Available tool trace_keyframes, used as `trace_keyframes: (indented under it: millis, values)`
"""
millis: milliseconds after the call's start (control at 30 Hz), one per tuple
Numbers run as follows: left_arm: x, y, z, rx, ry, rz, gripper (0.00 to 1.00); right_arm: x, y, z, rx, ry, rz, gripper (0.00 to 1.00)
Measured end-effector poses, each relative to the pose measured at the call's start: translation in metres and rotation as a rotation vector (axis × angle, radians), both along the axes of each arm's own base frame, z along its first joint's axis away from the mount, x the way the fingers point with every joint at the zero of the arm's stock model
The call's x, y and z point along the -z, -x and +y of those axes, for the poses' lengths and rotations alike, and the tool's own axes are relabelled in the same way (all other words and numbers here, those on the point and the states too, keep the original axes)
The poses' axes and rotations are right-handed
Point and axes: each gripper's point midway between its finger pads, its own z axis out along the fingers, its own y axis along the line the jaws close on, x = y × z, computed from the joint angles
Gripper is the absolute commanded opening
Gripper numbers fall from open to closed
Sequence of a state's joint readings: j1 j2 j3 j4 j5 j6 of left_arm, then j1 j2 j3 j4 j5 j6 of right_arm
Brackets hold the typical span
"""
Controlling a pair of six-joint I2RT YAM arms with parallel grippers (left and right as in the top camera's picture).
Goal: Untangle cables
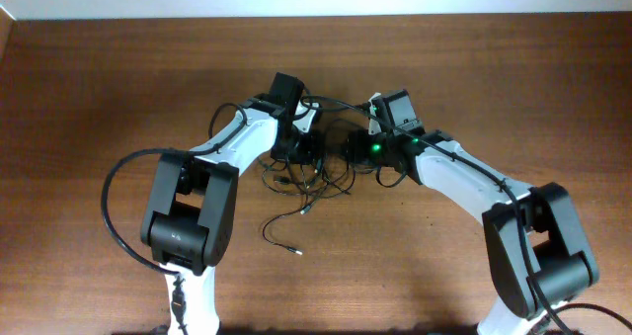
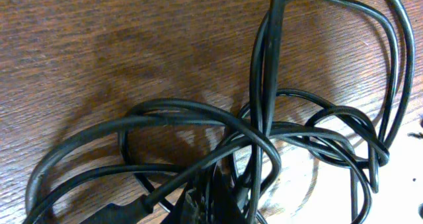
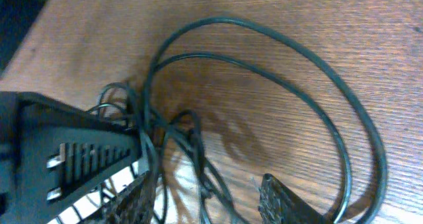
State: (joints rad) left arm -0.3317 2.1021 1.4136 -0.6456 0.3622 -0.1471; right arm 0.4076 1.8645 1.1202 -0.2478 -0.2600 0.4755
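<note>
A knot of thin black cables (image 1: pixel 314 184) lies at the middle of the table between my two arms, and one loose plug end (image 1: pixel 297 251) trails toward the front. My left gripper (image 1: pixel 299 155) is down in the tangle. In the left wrist view its fingers (image 2: pixel 210 199) are pressed together, with strands of the cables (image 2: pixel 263 85) pinched and crossing at their tips. My right gripper (image 1: pixel 353 149) faces it from the right. It stands open (image 3: pixel 208 204), with several strands of the cables (image 3: pixel 198 158) running between its fingers and wide loops (image 3: pixel 310 98) beyond.
The black body of the left gripper (image 3: pixel 66 154) fills the left of the right wrist view, close to my right fingers. Thick black wires (image 1: pixel 111 211) loop off the left arm's base. Bare wooden tabletop (image 1: pixel 89 88) surrounds the tangle.
</note>
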Motion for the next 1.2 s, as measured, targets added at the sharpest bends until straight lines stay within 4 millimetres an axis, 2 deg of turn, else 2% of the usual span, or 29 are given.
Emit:
trace_keyframes:
  millis: [100,200,233,300,400,467,533,600,667,767,833,900,1000,1100,1200]
  values:
    - [0.000,0.001,0.000,0.000,-0.001,0.004,0.00,0.016,-0.003,-0.001,0.015,0.016,0.013,0.51]
    - [0.000,0.002,0.001,0.000,-0.003,0.008,0.00,0.027,-0.007,-0.001,0.021,0.018,0.016,0.18]
    - [0.000,0.002,0.001,0.000,-0.003,0.008,0.00,0.028,-0.007,-0.001,0.026,0.016,0.018,0.04]
    - [0.000,0.002,0.001,0.000,-0.003,0.009,0.00,0.028,-0.006,0.000,0.024,0.014,0.022,0.04]
    - [0.000,0.004,-0.001,0.003,0.007,0.020,0.00,0.033,0.009,-0.002,0.009,0.013,0.096,0.04]
    - [-0.001,0.012,0.001,-0.003,0.039,0.069,0.00,0.022,0.024,-0.004,-0.015,-0.064,0.179,0.04]
    - [-0.003,0.015,0.012,-0.038,0.078,0.118,0.00,0.002,0.033,-0.009,-0.031,-0.153,0.229,0.04]
    - [-0.009,0.013,0.025,-0.084,0.143,0.159,0.00,-0.016,0.052,-0.020,-0.037,-0.231,0.319,0.04]
    - [-0.019,0.004,0.041,-0.142,0.255,0.181,0.00,-0.015,0.069,-0.036,-0.003,-0.239,0.428,0.04]
    - [-0.028,0.000,0.061,-0.208,0.342,0.210,0.00,-0.012,0.098,-0.040,-0.020,-0.224,0.543,0.04]
    - [-0.032,0.000,0.072,-0.231,0.356,0.218,0.00,-0.014,0.103,-0.038,-0.054,-0.238,0.548,0.04]
    - [-0.046,0.001,0.079,-0.237,0.342,0.194,0.00,-0.024,0.096,-0.026,-0.117,-0.311,0.493,0.04]
    - [-0.076,-0.001,0.081,-0.223,0.331,0.114,0.00,-0.042,0.064,-0.010,-0.203,-0.400,0.304,0.10]
    - [-0.078,0.007,0.072,-0.201,0.316,0.128,0.00,-0.051,0.037,-0.007,-0.228,-0.397,0.153,0.14]
    - [-0.074,0.020,0.059,-0.163,0.274,0.163,0.00,-0.047,0.029,-0.012,-0.194,-0.353,0.129,0.14]
